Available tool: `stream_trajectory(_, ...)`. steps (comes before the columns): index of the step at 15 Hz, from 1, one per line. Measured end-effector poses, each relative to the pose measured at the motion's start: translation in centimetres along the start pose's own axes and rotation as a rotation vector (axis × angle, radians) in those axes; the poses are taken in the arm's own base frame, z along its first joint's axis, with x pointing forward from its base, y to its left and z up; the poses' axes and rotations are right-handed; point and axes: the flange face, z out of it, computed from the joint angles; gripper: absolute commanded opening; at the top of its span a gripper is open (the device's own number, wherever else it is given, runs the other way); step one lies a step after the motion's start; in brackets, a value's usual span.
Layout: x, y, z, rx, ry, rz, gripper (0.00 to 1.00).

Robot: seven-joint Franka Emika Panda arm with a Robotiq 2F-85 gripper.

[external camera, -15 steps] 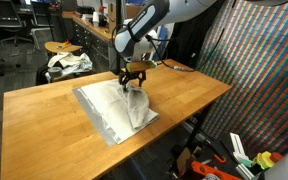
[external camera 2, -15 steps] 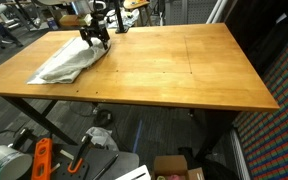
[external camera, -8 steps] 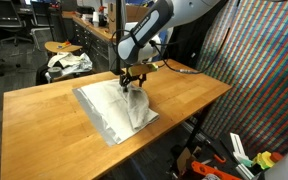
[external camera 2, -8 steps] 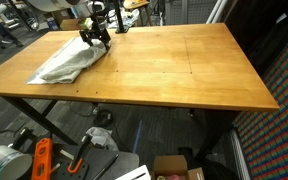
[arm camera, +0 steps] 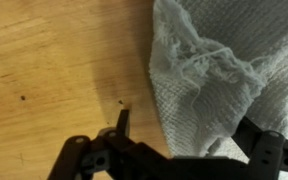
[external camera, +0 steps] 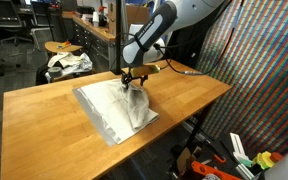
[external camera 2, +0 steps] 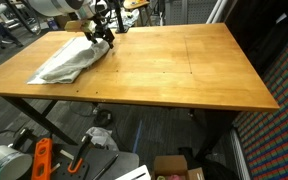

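Observation:
A grey-white woven cloth (external camera: 116, 108) lies spread on the wooden table (external camera: 44, 110), with one corner bunched up at its far side. My gripper (external camera: 133, 81) hovers low over that bunched corner. In an exterior view the same cloth (external camera 2: 69, 62) lies near the table's far corner with the gripper (external camera 2: 97, 37) at its far end. In the wrist view the cloth (arm camera: 219, 75) fills the right half, and the gripper (arm camera: 184, 135) is open, one fingertip (arm camera: 123, 122) over bare wood beside the cloth's edge, the other finger (arm camera: 259, 138) over the cloth. Nothing is held.
A stool with a crumpled cloth on it (external camera: 66, 60) stands behind the table. A patterned screen (external camera: 259, 70) rises beside the table. Tools and boxes (external camera 2: 44, 158) lie beside the table's near edge.
The arm's upper links have shifted a little; the gripper stays over the cloth's bunched corner, still open. The cloth has not moved.

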Motion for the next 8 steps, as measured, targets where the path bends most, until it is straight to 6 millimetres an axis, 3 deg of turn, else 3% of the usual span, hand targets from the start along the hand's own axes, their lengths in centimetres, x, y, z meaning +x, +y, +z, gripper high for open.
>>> stream_trajectory(8,0.0,2.7,-1.0,-0.039,-0.021,0.04,1.0)
